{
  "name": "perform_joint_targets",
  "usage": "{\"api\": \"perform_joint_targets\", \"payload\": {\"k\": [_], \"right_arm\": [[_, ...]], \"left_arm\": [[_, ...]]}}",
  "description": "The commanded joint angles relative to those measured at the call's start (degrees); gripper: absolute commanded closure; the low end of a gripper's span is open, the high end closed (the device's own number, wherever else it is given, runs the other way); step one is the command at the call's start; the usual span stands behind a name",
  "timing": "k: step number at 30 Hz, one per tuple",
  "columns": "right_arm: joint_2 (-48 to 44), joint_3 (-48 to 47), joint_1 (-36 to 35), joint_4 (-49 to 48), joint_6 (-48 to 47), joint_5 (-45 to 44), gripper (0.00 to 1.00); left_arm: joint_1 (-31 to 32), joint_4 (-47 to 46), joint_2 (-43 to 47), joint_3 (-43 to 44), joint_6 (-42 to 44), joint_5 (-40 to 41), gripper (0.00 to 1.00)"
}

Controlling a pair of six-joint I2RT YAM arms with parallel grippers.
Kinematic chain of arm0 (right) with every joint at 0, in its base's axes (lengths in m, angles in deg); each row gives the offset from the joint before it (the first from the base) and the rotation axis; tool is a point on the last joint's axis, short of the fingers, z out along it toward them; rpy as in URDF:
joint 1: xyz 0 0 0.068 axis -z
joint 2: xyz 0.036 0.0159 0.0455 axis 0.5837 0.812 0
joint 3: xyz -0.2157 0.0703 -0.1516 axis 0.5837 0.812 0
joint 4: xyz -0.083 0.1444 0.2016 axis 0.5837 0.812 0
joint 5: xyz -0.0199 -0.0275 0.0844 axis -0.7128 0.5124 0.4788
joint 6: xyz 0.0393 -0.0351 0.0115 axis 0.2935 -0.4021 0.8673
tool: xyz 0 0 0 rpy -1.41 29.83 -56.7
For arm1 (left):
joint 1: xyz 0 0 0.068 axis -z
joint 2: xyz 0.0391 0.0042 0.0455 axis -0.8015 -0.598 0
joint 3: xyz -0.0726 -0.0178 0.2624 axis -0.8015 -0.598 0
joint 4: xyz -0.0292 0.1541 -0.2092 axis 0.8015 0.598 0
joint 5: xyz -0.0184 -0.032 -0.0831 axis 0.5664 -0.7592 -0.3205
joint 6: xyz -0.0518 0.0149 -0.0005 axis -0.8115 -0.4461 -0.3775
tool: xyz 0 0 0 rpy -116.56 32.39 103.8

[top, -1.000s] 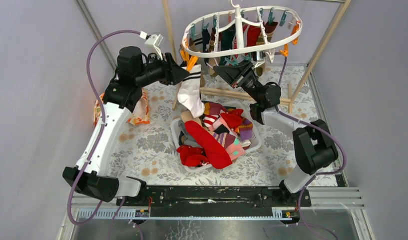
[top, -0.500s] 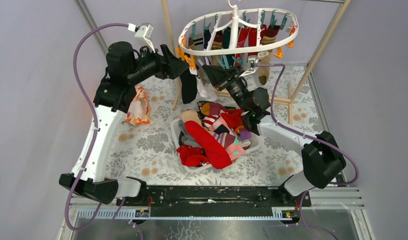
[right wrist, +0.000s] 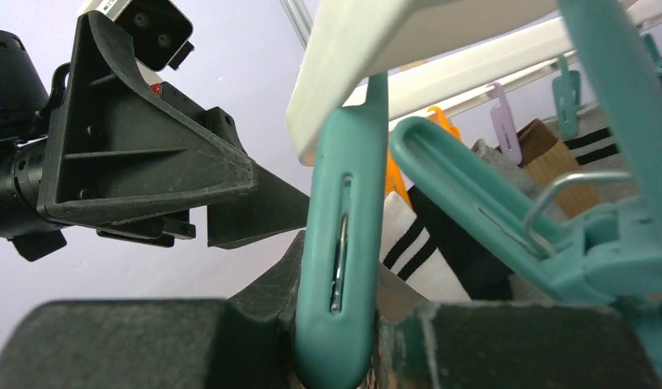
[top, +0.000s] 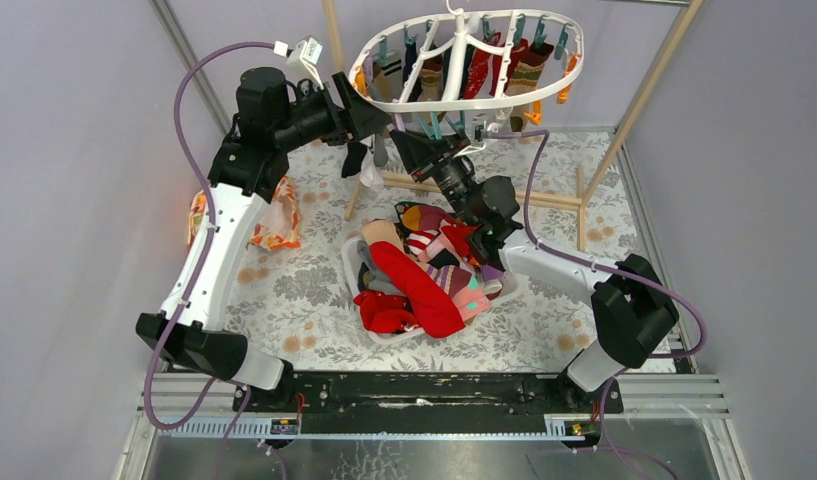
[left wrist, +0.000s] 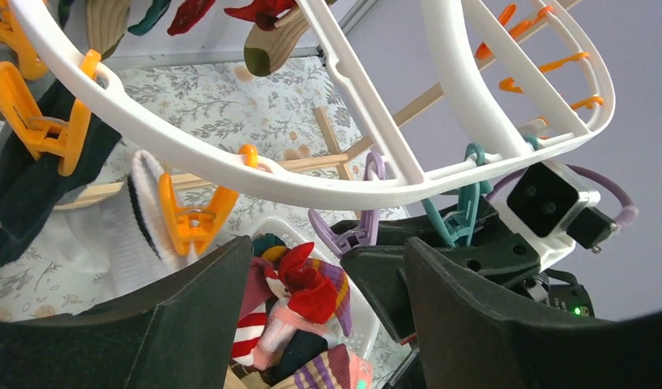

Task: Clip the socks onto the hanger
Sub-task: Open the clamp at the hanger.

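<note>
1. The left gripper point(left wrist: 327, 259) sits just under the near-left rim of the hanger point(left wrist: 230, 166). Its fingers are spread apart with nothing between them.
2. The right gripper point(right wrist: 335, 340) points up beneath the hanger's near rim, clamped on a teal clip point(right wrist: 337, 211) that hangs from it.
3. Several socks point(top: 484, 65) hang from clips along the hanger's far side. A black sock point(left wrist: 27, 174) and a white striped sock point(left wrist: 137, 219) hang at orange clips point(left wrist: 194, 223) on its left end, just beside the left gripper.
4. More socks lie heaped in a white basket point(top: 347, 268) on the table below the hanger.
</note>
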State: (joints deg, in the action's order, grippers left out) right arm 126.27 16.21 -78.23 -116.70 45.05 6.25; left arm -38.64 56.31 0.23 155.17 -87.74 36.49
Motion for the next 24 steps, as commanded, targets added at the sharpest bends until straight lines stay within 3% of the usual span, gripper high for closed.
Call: {"api": "perform_joint_targets", "payload": {"k": [1,15,24], "right_arm": [[-0.02,-2.98,-1.97,-0.22,-4.89,-3.35,1.0],[1.6,-4.47,-6.98,0.3,-12.0,-12.21,1.0],[2.1,-4.82,-8.08,1.02,-13.53,-14.9,1.0]], "left_arm": [[0.39,-3.99,0.53,-0.66,-3.05,-1.14,0.25],[2.39,-5.43,-1.44,-0.67,-3.83,-0.31,0.29],[3.19,-5.48,-2.16,-1.46,-2.72,1.23,0.4]]}}
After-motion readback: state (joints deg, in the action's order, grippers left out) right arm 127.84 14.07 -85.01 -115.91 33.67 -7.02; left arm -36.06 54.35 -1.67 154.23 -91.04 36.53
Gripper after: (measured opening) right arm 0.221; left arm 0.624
